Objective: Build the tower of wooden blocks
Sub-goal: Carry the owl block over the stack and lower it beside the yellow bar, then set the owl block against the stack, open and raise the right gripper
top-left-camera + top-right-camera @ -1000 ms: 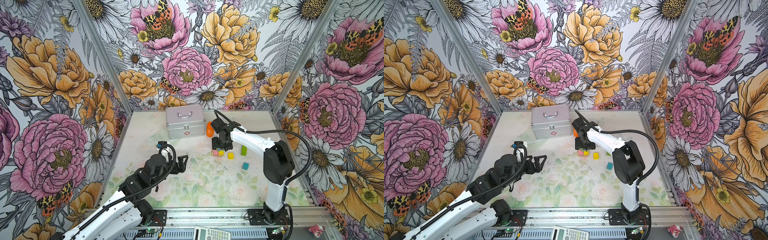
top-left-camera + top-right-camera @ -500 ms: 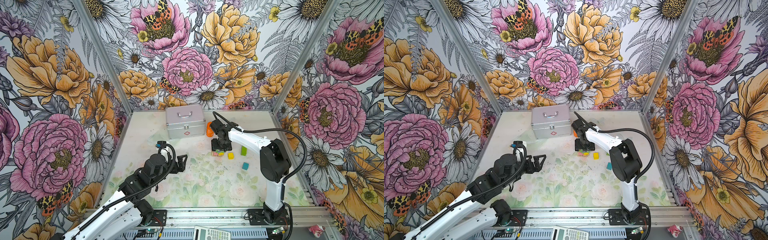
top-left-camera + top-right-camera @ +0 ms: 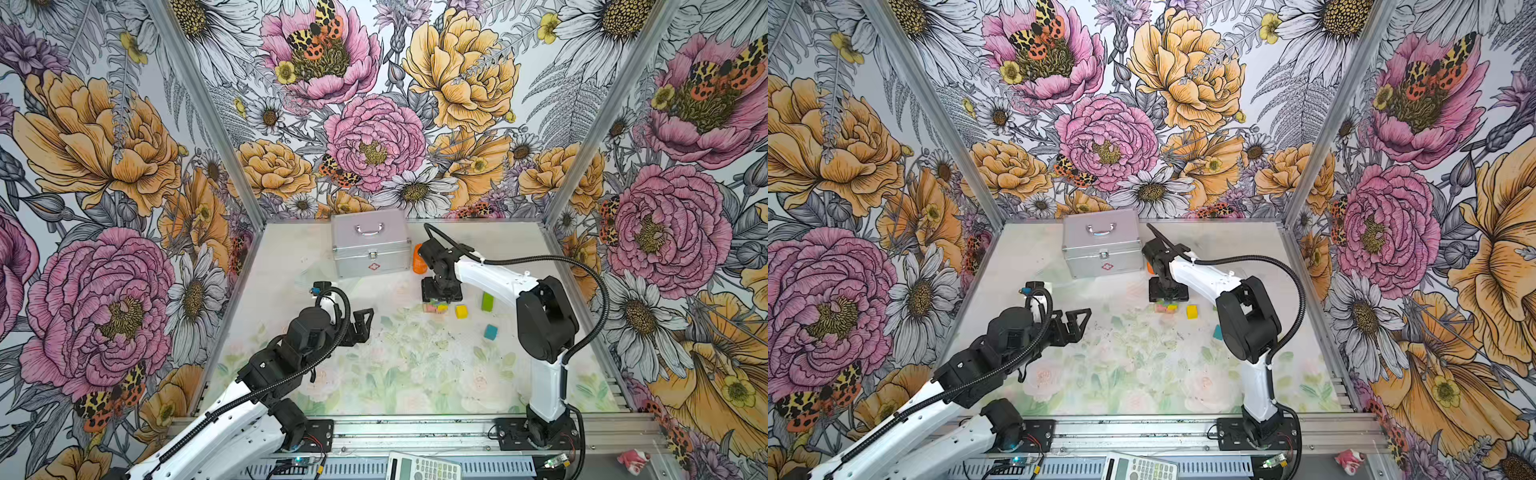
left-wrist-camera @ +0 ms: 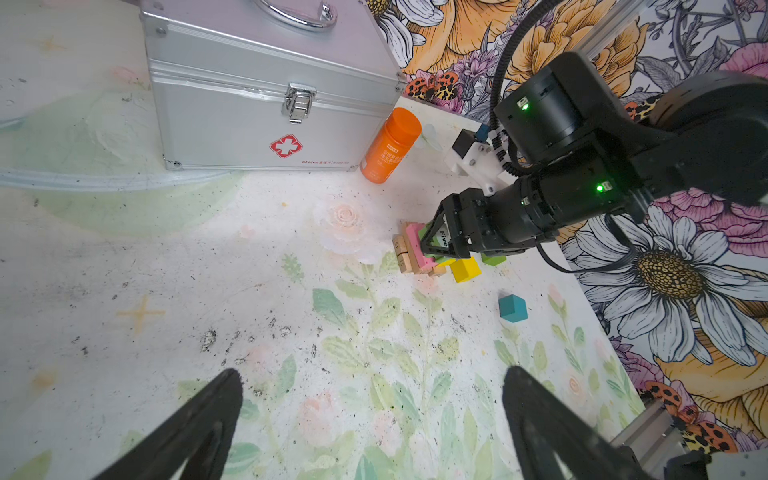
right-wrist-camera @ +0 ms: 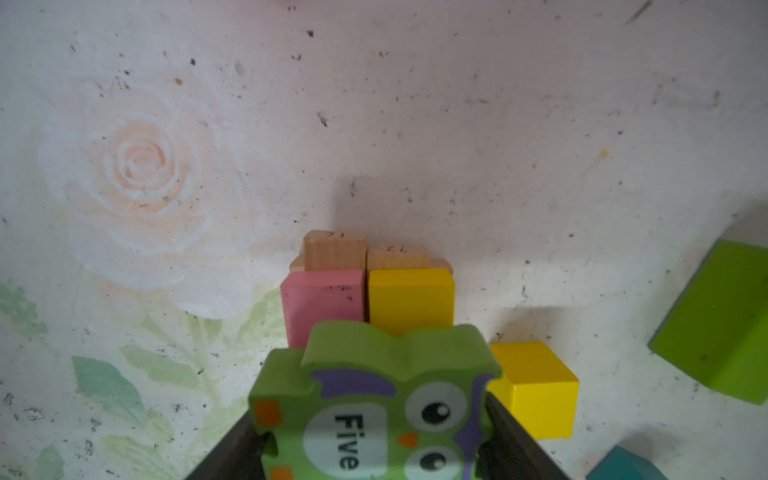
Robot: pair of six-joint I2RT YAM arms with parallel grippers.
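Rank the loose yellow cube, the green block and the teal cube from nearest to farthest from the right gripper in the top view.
1. yellow cube, just beside the right gripper holding the owl piece.
2. green block, farther right.
3. teal cube, front right.

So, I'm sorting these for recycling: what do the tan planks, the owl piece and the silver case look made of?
The tan planks: bare unpainted wood; grain lines show on the ends. The owl piece: probably wood, under matte green paint and a printed face; no grain visible. The silver case: metal, likely aluminium, satin finish, with a shiny latch.
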